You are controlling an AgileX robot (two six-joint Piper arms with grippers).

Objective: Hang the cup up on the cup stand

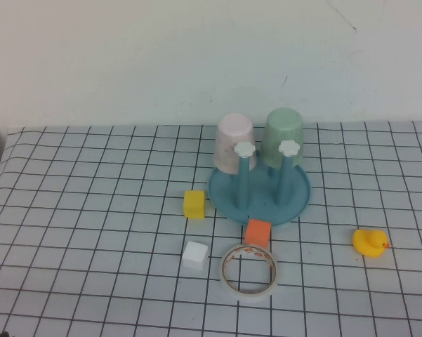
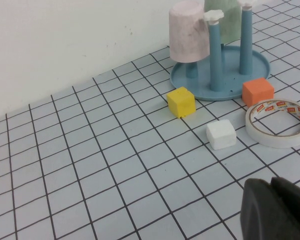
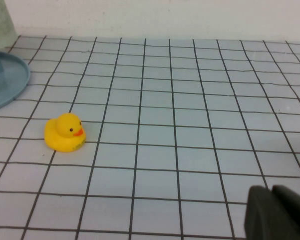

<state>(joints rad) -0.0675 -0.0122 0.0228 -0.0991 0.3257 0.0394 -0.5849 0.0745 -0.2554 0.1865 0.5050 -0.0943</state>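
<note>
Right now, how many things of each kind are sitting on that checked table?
Cups: 2, the cup and a pink cup, both upside down on the cup stand.
Cup stands: 1.
Blocks: 3, yellow, orange, white.
Tape rolls: 1.
Rubber ducks: 1.
Total: 8.

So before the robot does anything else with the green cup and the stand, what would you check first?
1. Cup upside down on a back peg of the cup stand: ok.
2. Pink cup also hung: ok.
3. Front pegs free: ok.
4. Left gripper away from the stand, raised at the near side: ok; fingers: shut.
5. Right gripper away from the duck: ok; fingers: shut.
</note>
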